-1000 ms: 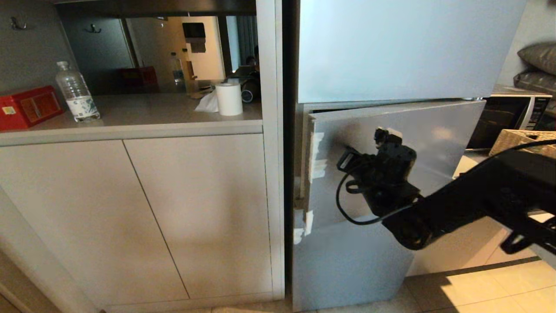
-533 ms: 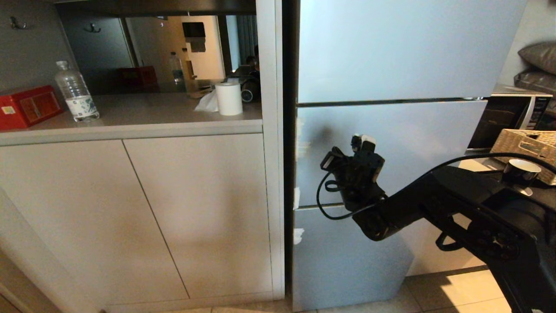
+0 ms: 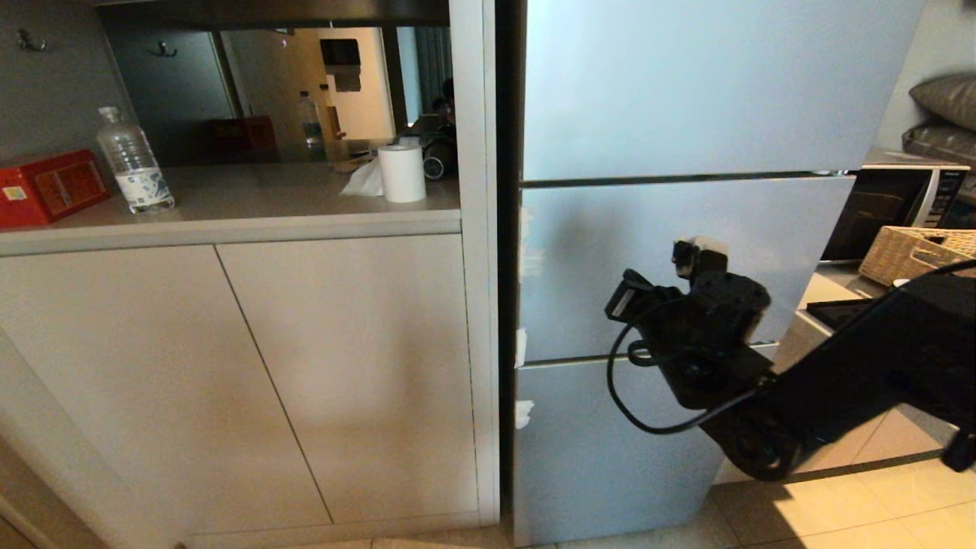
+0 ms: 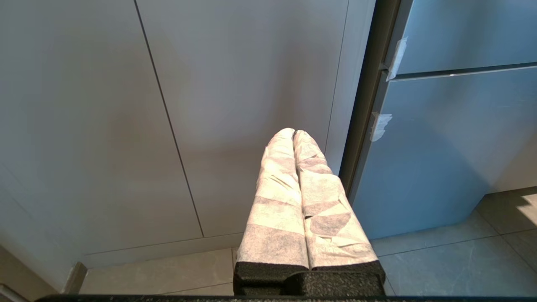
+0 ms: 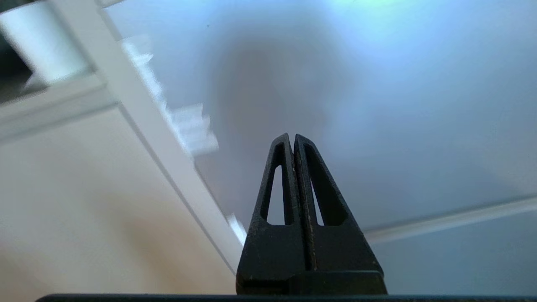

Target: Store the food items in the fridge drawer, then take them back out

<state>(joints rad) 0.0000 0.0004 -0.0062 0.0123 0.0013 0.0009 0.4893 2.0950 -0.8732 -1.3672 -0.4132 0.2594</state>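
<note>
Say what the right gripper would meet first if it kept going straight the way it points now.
Most likely the fridge's middle door: the shut right gripper points at that pale blue panel, nothing between them, though the gap is hard to judge.

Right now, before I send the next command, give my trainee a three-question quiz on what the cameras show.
1. True or false: the middle fridge door is shut flush.
2. The right gripper is: A) open, B) shut and empty, C) shut on food.
3. What stands on the counter beside the red box?

Key:
1. True.
2. B; it is in front of the middle fridge door.
3. A water bottle.
</note>
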